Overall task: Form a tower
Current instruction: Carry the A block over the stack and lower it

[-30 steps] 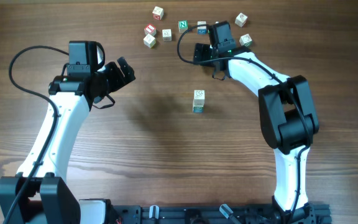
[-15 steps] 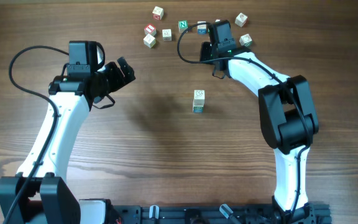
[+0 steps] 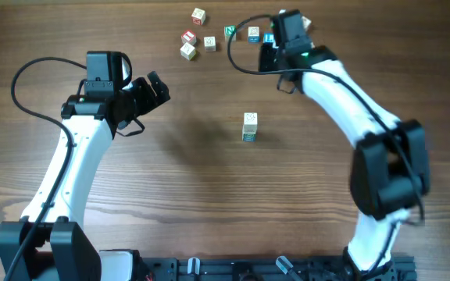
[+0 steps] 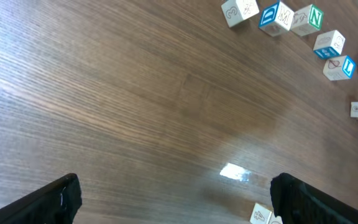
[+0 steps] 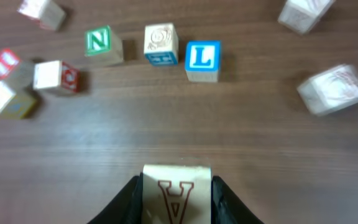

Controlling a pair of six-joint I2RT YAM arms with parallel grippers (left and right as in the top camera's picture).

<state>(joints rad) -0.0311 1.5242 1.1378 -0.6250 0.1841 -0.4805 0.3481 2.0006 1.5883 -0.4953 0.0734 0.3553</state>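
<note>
Open table [image 3: 186, 172] lies all round the tower [image 3: 249, 126], so I can pass freely. Loose cubes [image 3: 187, 51] crowd only the far edge.

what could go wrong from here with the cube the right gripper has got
The right gripper pinches the A cube by two sides only, so it could slip or twist while being carried. The tower is just one cube wide, so an off-centre drop or a brush from the gripper may topple it. The L cube and the N cube lie nearby, and a low swing could scatter them.
</note>
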